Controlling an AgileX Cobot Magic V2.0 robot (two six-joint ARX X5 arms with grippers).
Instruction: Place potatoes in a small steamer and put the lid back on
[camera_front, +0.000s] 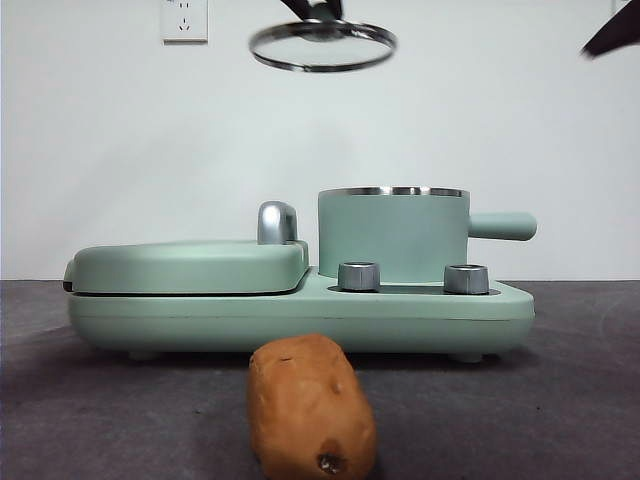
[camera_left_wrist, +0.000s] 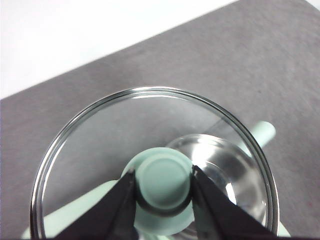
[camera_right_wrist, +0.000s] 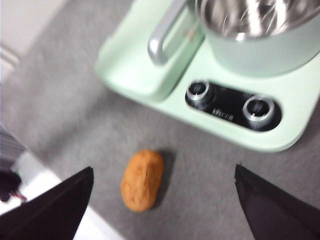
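Observation:
The orange-brown potato (camera_front: 310, 408) lies on the dark table in front of the appliance; it also shows in the right wrist view (camera_right_wrist: 142, 180). The small steamer (camera_front: 393, 235) stands open on the appliance, its steel inside visible (camera_right_wrist: 260, 20). My left gripper (camera_left_wrist: 164, 182) is shut on the green knob of the glass lid (camera_left_wrist: 150, 150) and holds the lid (camera_front: 322, 45) high in the air, above and a little left of the steamer. My right gripper (camera_right_wrist: 162, 200) is open and empty, high above the potato; it shows as a black tip (camera_front: 612, 35) at the top right.
The flat green grill plate (camera_front: 190, 265) with a chrome handle (camera_front: 277, 222) sits left of the steamer on the mint-green base (camera_front: 300, 315). Two steel knobs (camera_front: 358, 276) stand on the base's front. A white wall with a socket (camera_front: 184, 20) is behind.

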